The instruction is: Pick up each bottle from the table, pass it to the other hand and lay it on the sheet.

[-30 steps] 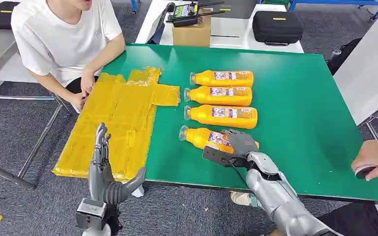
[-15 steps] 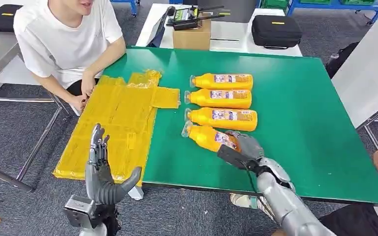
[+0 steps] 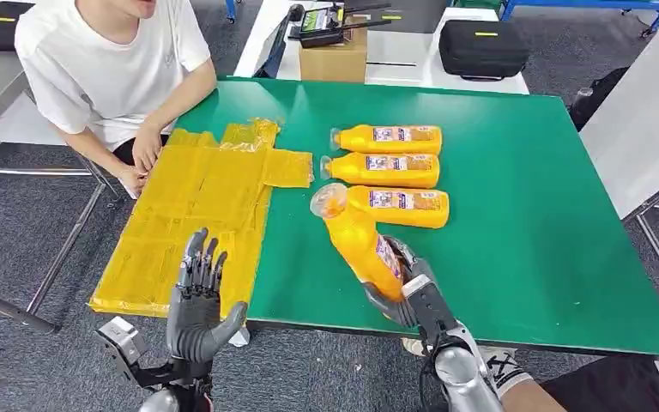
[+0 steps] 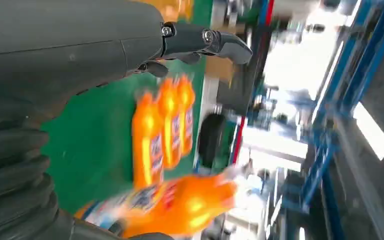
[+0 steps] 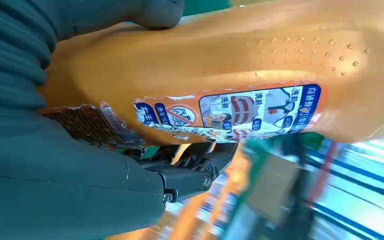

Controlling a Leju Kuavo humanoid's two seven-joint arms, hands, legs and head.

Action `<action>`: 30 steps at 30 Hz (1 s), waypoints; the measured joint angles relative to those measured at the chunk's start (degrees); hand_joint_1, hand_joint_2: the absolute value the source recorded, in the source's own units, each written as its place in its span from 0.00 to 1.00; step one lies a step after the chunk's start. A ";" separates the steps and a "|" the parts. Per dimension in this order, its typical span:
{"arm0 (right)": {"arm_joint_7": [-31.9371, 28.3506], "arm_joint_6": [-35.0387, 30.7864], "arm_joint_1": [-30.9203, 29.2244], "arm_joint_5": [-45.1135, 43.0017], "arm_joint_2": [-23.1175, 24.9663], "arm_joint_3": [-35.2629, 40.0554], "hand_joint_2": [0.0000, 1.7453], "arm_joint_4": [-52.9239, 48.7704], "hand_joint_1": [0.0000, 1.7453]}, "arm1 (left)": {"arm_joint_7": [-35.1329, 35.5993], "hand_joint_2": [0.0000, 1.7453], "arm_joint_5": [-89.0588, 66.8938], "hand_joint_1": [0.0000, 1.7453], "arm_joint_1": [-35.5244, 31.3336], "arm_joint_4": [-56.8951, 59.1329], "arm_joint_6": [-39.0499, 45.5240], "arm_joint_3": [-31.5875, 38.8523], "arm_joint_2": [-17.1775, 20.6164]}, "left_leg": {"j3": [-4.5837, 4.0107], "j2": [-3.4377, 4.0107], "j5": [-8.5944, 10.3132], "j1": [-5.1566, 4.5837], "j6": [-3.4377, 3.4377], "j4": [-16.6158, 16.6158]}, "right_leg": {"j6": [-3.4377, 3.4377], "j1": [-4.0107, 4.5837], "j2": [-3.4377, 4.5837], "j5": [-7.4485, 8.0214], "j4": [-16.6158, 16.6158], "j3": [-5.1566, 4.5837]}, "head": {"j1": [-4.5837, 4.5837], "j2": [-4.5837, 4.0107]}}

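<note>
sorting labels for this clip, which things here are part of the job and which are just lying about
Part of the job:
- orange bottle held by the right robot hand
- three orange bottles lying on the green table
- yellow sheet
- left robot hand, open

Lying about:
- cardboard box
- black case

Four orange bottles in all: three (image 3: 386, 138) (image 3: 381, 170) (image 3: 403, 207) lying in a row mid-frame, one (image 3: 362, 243) lifted just below them. One yellow sheet (image 3: 189, 219) at left, one cardboard box (image 3: 334, 60) up top.

Bright even indoor light, head view sharp, wrist views motion-blurred
</note>
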 measured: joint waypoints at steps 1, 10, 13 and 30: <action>-1.17 -0.04 0.13 0.20 0.35 0.19 1.00 -0.95 1.00 | -0.67 1.00 -1.04 0.00 0.00 0.43 -0.93 -0.48 0.13 | -0.04 0.00 0.00 -0.01 0.00 0.00 | 0.00 -0.01 0.00 0.00 0.00 -0.04 | -0.02 0.00; -2.88 -0.04 0.74 0.90 1.73 2.05 1.00 -4.91 1.00 | -1.97 1.00 -3.34 0.00 -0.27 2.47 -1.52 -2.73 0.54 | -0.27 -0.03 -0.02 -0.04 0.01 0.01 | 0.02 -0.06 -0.01 -0.02 -0.01 -0.26 | 0.00 0.00; -2.88 -0.04 0.76 0.90 1.73 2.23 1.00 -5.20 1.00 | -2.01 1.00 -3.34 0.00 -0.34 2.75 -1.52 -3.19 0.70 | -0.27 -0.03 -0.01 -0.04 0.01 0.01 | 0.02 -0.06 -0.01 -0.02 -0.01 -0.26 | -0.02 0.00; -9.31 6.51 -5.02 4.11 4.00 11.46 1.00 -0.56 1.00 | -3.85 1.00 -5.05 0.00 -3.90 4.65 -9.61 -7.85 1.59 | -0.32 -0.05 0.03 -0.02 0.02 0.00 | 0.02 -0.04 -0.04 -0.01 0.03 -0.29 | 0.00 0.00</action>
